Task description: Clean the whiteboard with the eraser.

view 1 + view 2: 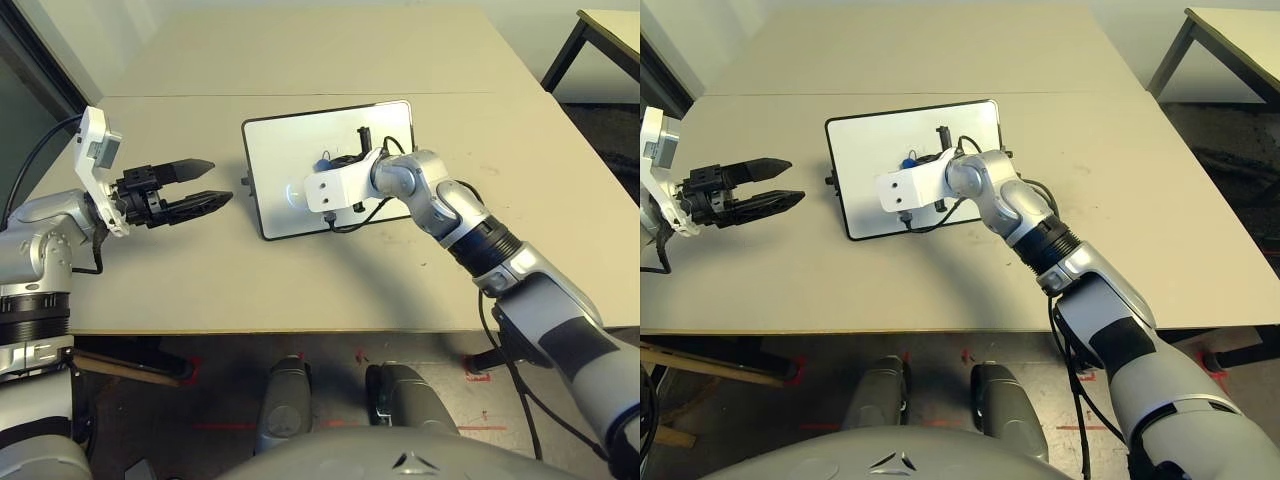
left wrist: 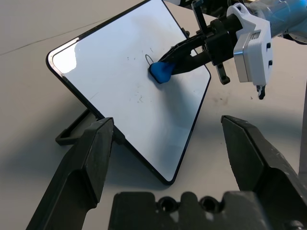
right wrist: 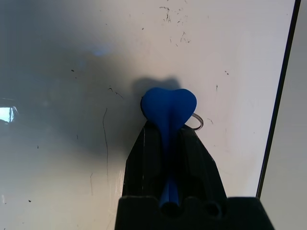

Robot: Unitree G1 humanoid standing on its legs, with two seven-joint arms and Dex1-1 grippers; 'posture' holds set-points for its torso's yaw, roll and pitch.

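At nine o'clock, near the front, the left gripper (image 1: 201,186) is wide open and empty; at twelve o'clock, the right gripper (image 3: 162,132) pinches the blue eraser (image 3: 169,108), shut tight on it; the eraser is on the whiteboard (image 1: 290,150), which lies at twelve o'clock on the table (image 1: 200,290); little black marks (image 3: 168,14) dot the board.

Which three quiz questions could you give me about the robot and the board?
1. True or false: the left gripper is shut.
2. Fill in: the right gripper holds the ____ eraser.
3. Which is on the whiteboard: (a) a cup, (b) small dark marks, (c) a book?

Key: 1 false; 2 blue; 3 b.
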